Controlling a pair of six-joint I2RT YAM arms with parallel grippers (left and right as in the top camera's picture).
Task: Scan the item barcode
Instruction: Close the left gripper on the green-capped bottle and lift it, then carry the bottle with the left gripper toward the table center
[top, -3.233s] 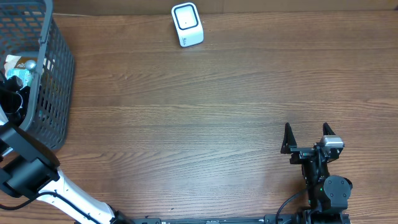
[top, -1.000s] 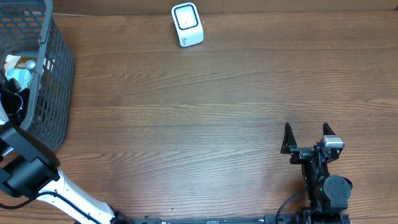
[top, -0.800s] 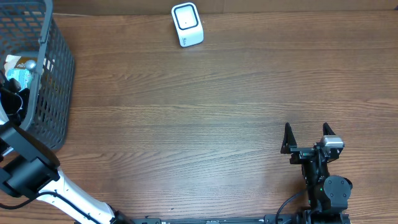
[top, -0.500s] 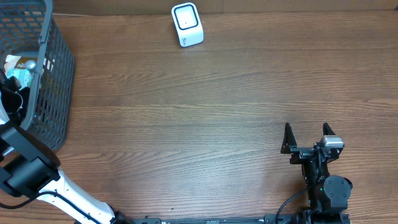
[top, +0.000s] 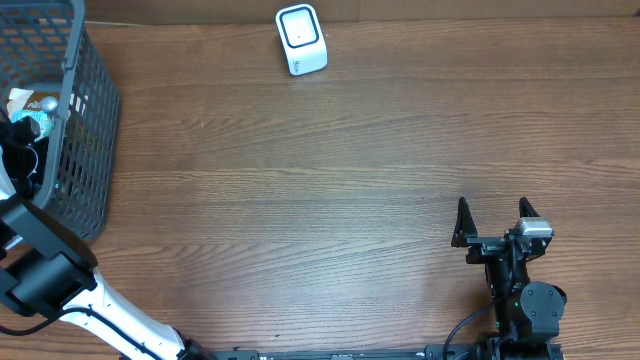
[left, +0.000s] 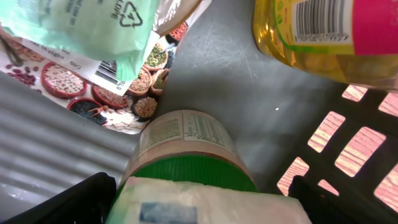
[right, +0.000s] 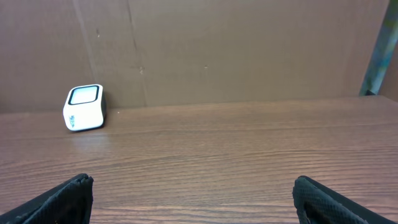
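My left gripper (left: 202, 191) is down inside the grey basket (top: 88, 120) at the table's left edge, jaws wide and open. A pale soft packet (left: 205, 204) with a blue patch fills the gap between its fingers; contact with the pads cannot be made out. The packet lies over a jar with a green lid (left: 186, 169). A yellow bottle with a barcode (left: 323, 34) lies at the upper right of the left wrist view. The white scanner (top: 301, 38) stands at the table's far edge, also in the right wrist view (right: 84, 107). My right gripper (top: 494, 222) rests open and empty near the front edge.
A pale green bag (left: 81, 25) and a snack packet printed with bowls (left: 74, 93) also lie in the basket. The basket's lattice wall (left: 348, 149) is close on the right of my left gripper. Bare wooden tabletop (top: 320, 200) lies between basket, scanner and right gripper.
In the overhead view my left gripper has barely moved inside the basket. The right arm and the scanner have not moved.
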